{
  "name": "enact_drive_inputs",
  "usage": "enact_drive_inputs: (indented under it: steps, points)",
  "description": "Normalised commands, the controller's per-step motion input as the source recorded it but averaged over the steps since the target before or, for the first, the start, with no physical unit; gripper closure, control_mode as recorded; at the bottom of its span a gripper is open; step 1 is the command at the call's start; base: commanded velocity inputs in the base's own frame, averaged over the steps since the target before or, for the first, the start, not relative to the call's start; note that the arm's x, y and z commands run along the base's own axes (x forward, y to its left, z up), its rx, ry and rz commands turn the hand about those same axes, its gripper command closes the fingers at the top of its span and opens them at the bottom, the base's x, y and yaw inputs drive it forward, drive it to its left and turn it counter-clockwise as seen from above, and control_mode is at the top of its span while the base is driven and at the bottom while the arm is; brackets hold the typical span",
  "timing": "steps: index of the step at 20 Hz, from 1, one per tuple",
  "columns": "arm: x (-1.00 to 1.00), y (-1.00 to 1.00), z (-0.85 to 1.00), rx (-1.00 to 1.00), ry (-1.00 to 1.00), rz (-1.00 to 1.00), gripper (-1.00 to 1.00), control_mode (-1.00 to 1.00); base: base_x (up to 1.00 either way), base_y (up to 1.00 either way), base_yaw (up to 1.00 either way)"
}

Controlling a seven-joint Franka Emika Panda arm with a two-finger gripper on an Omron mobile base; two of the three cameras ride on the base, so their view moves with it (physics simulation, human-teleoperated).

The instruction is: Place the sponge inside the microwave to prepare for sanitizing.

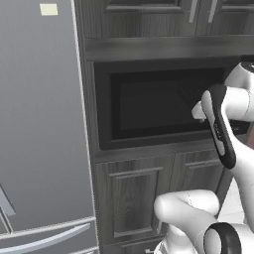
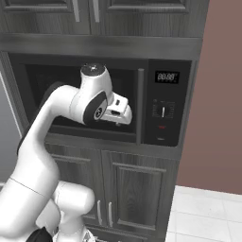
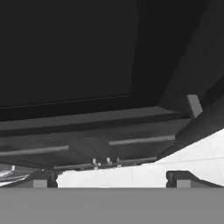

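Observation:
The microwave [image 1: 149,106] is built into the dark cabinets, and its dark glass door [image 2: 66,75] looks shut. A vertical grey bar handle [image 2: 140,106] stands beside the black control panel [image 2: 165,108]. My gripper [image 2: 126,113] hovers just in front of the door's right part, a little left of the handle, partly hidden by my forearm in the left base view [image 1: 197,111]. In the hand view my gripper [image 3: 111,180] is open with nothing between its fingertips [image 3: 40,179], facing the dark door glass [image 3: 65,52]. The sponge is out of view.
A tall grey fridge [image 1: 39,124] stands left of the microwave. Dark cabinet doors [image 2: 132,189] sit below it and more cabinets [image 2: 137,7] above. A brown wall [image 2: 222,94] rises on the right over white floor tiles [image 2: 208,212].

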Motion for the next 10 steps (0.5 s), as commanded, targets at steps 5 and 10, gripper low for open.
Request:
enact_drive_inputs:
  steps: [5,10]
  points:
    - [-0.25,-0.74,0.13,-0.03,0.00,-0.23,-1.00,-1.00,0.00,0.00,0.00]
    - [0.03,-0.53,-0.05,-0.01,0.00,-0.15,-1.00,-1.00,0.00,0.00,0.00]
